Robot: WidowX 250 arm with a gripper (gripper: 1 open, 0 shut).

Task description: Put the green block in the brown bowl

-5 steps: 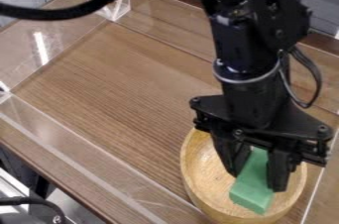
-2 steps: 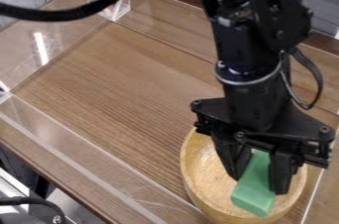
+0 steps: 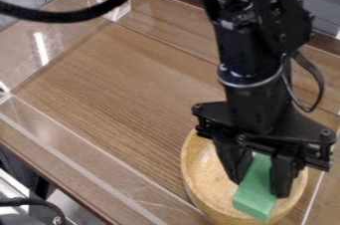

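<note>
The brown bowl (image 3: 213, 187) sits at the lower right of the wooden table, partly cut off by the picture's bottom edge. My black gripper (image 3: 260, 173) points down into the bowl from above. Its fingers are shut on the green block (image 3: 256, 198), which hangs tilted between them, just over the bowl's inside. Whether the block's lower end touches the bowl's floor I cannot tell.
A clear plastic wall (image 3: 54, 129) runs along the table's left and front sides, and another clear panel (image 3: 133, 5) stands at the back. A black cable (image 3: 54, 10) arcs across the upper left. Bare wood (image 3: 119, 80) fills the table's middle.
</note>
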